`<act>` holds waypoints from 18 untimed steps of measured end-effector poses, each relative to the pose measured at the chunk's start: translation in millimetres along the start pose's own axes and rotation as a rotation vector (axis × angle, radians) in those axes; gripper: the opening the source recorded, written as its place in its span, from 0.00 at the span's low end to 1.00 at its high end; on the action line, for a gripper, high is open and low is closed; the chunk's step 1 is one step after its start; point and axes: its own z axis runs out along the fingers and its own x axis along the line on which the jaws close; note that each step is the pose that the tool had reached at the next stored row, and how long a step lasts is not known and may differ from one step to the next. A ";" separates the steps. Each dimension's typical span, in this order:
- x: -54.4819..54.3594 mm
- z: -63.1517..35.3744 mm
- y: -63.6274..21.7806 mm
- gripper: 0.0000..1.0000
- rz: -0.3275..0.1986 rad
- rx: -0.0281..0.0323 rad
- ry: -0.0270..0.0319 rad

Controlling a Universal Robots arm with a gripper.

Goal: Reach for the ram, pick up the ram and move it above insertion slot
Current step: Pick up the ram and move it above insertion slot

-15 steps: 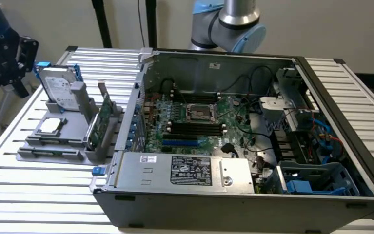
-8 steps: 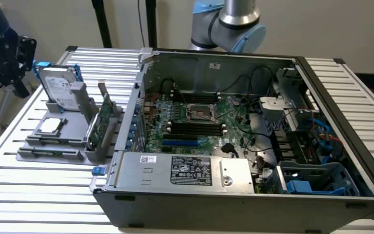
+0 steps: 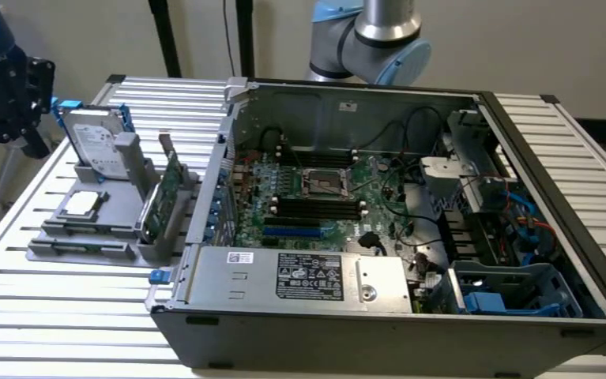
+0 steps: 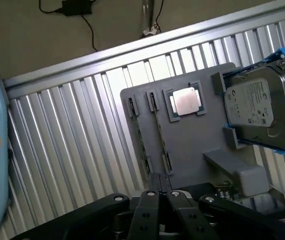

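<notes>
A Universal Robots arm's gripper (image 4: 161,193) hangs above a slatted metal bench (image 4: 72,150), its jaws drawn together and gripping nothing. Just beyond the jaws, the ram (image 4: 158,134) sits edge-up in a slot of a gray holder (image 4: 197,145), with a 2nd thin stick (image 4: 138,140) in the neighboring slot. The holder also carries a CPU (image 4: 186,101) lying flat near the sticks and a hard drive with blue rails (image 4: 260,107) propped on its far side. In the exterior view, a green expansion card (image 3: 160,201) stands in the holder, on the side toward an open computer case (image 3: 387,316), whose motherboard (image 3: 314,197) lies exposed.
</notes>
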 end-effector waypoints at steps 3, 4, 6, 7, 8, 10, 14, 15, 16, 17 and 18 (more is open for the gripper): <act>0.0 0.1 0.0 0.11 -0.055 0.0051 -0.0007; 0.0 0.1 0.0 0.11 -0.073 0.0067 -0.0008; 0.1 0.2 0.0 0.11 -0.106 0.0100 -0.0013; 0.2 0.2 0.0 0.11 -0.110 0.0103 -0.0014; 0.2 0.2 0.0 0.11 -0.111 0.0105 -0.0014; 0.2 0.3 0.0 0.11 -0.111 0.0105 -0.0014; 0.4 0.4 -0.1 0.18 -0.111 0.0104 -0.0012; 0.4 1.0 -0.1 0.24 -0.111 0.0106 -0.0014; 0.6 1.7 -0.1 0.24 -0.111 0.0107 -0.0015; 0.7 2.7 -0.2 0.30 -0.111 0.0106 -0.0014; 0.9 4.1 -0.3 0.36 -0.111 0.0105 -0.0013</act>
